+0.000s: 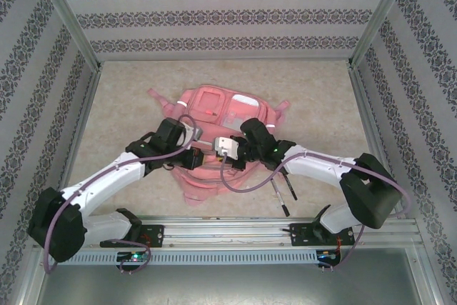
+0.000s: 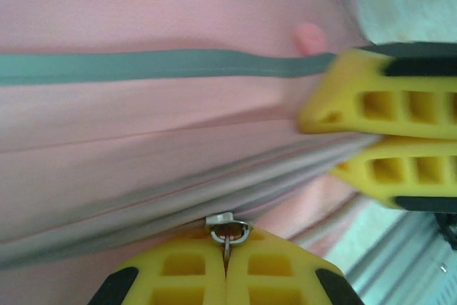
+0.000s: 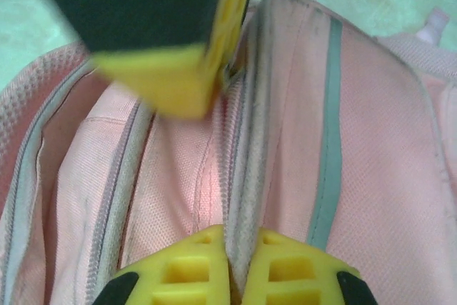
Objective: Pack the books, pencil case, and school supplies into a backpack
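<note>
The pink backpack point(image 1: 214, 108) lies flat in the middle of the table, and both arms meet over its near end. My left gripper point(image 2: 227, 246) is shut on the small metal zipper pull point(image 2: 228, 228) of the backpack point(image 2: 143, 12). In the right wrist view my right gripper point(image 3: 241, 244) is shut on the grey zipper edge point(image 3: 246, 176) of the backpack point(image 3: 378, 148). The left gripper's yellow finger point(image 3: 168, 80) is just ahead of it on the same seam. A black pen and a white pen with a black cap lie on the table by the right arm. The books and the pencil case are out of view.
Patterned walls with metal posts point(image 1: 371, 33) close in the table on three sides. A metal rail point(image 1: 228, 232) carrying both arm bases runs along the near edge. Bare beige tabletop point(image 1: 121, 98) surrounds the backpack.
</note>
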{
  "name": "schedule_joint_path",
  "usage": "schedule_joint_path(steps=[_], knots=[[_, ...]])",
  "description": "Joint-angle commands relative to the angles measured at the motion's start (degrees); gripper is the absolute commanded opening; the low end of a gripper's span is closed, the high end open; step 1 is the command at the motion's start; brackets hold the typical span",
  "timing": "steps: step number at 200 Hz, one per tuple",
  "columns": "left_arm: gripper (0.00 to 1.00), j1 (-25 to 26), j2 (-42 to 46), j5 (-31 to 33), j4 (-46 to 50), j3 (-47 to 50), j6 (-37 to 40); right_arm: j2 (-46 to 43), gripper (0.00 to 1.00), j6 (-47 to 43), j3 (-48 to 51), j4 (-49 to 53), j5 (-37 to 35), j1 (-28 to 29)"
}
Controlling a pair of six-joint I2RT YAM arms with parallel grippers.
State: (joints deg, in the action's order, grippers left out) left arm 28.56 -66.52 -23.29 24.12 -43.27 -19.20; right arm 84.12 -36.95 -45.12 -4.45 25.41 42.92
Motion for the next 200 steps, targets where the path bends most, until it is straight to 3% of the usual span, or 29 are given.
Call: schedule_joint_path(steps=[1, 28, 46, 61, 72, 89, 109, 122, 151, 168, 190, 200], knots=[[0.0, -7.8, 5.3, 6.8, 5.9, 1.7, 2.6, 0.5, 0.0, -9.9, -1.0, 3.2, 4.3, -3.2], [0.0, -13.1, 3.0, 12.2, 9.6, 2.5, 4.8, 2.5, 0.0, -24.3, -4.9, 8.4, 6.1, -4.9], [0.0, -15.7, -0.4, 6.9, 8.5, 3.3, 4.8, 4.4, 0.0, -25.9, -6.5, 7.2, 6.1, -7.8], [0.0, -15.6, -2.9, -2.6, 5.0, 3.8, 4.2, 5.5, 0.16, -23.1, -7.7, 6.2, 7.7, -10.7], [0.0, -14.3, -4.0, -8.1, 2.5, 4.0, 2.8, 5.7, 0.35, -20.1, -8.3, 5.7, 7.9, -11.5], [0.0, -9.6, -3.0, -11.0, 1.1, 3.2, 1.6, 4.6, 0.54, -15.5, -8.8, 6.6, 10.8, -10.9], [0.0, -3.9, 0.2, -12.8, -2.9, 3.1, -1.8, 2.7, 0.66, -13.6, -7.8, 7.0, 14.6, -8.6], [0.0, -1.6, 1.7, -13.7, -5.8, 3.2, -4.2, 3.1, 0.68, -12.9, -7.8, 7.0, 15.0, -7.4], [0.0, 0.6, 1.7, -16.2, -9.7, 2.5, -6.6, 7.1, 0.68, -9.8, -10.2, 6.1, 11.4, -4.4], [0.0, 0.8, 1.0, -16.4, -9.0, 2.1, -5.8, 9.8, 0.62, -8.9, -11.5, 5.7, 8.6, -2.6], [0.0, -0.1, 2.0, -10.9, -1.9, 0.8, -3.1, 11.5, 0.23, -7.7, -12.6, 6.5, 9.3, -2.7], [0.0, -2.0, 3.2, -7.9, 1.5, 0.9, -2.1, 11.0, 0.12, -8.6, -12.0, 6.5, 9.9, -3.1]])
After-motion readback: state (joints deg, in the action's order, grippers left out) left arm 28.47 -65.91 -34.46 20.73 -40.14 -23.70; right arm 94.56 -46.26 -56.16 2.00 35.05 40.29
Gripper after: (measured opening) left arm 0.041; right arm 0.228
